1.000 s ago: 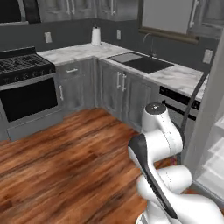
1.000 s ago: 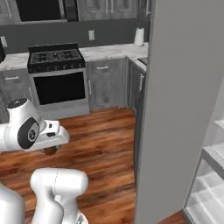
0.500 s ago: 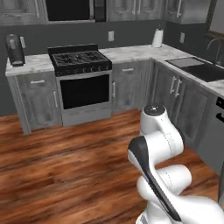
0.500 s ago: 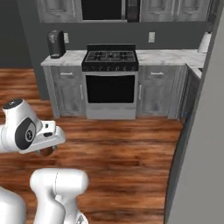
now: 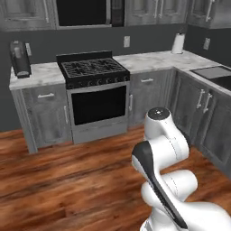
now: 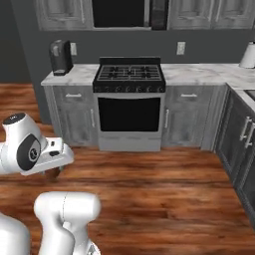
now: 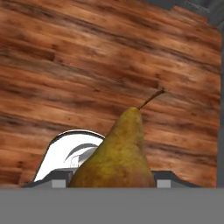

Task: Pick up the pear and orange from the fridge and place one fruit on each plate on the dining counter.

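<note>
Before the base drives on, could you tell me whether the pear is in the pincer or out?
In: the pear sits clamped in the shut pincer, above the wood floor.

Pear (image 7: 117, 152) bottom cut off by hand view edge; gripper fingertips visible on both sides of it.

Stove (image 5: 94, 90): set into the surface (image 5: 149, 61) along the back wall, cabinets on both sides.
Coffee maker (image 5: 19, 58): on the surface left of the stove.
Paper towel roll (image 5: 178, 43): at the far right corner.
Sink (image 5: 216, 74): in the right-hand run.
Pear (image 7: 117, 155): between the gripper (image 7: 113, 180) fingers, above the wooden floor (image 7: 87, 65), stem pointing away.
</note>
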Available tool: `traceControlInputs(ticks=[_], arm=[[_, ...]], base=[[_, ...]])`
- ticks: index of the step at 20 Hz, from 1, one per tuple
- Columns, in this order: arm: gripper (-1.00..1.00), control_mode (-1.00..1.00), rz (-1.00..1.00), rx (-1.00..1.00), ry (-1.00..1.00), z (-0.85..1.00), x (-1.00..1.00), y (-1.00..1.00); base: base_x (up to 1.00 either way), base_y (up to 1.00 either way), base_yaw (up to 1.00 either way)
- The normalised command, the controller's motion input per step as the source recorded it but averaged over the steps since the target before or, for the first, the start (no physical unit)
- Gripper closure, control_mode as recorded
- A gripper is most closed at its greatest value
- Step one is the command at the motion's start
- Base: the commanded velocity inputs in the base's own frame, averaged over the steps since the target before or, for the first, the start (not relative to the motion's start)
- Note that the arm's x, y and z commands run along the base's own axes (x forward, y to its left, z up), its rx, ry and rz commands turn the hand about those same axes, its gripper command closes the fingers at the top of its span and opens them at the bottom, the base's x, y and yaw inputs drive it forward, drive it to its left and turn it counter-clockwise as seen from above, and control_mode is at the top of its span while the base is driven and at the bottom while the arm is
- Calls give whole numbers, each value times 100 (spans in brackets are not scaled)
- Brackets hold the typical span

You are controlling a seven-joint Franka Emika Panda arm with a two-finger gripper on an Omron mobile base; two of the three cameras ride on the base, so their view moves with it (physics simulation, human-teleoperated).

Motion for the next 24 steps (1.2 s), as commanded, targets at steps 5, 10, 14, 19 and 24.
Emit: traceControlInputs(ticks=[5,10,14,19,24], arm=[[100,100,0,0,0,0,0,0],[100,100,0,0,0,0,0,0],[100,100,0,0,0,0,0,0],[100,100,0,0,0,0,0,0],[100,100,0,0,0,0,0,0]], base=[[53,57,24],[-8,15,95],[-12,7,100],[1,14,91],[46,14,58]])
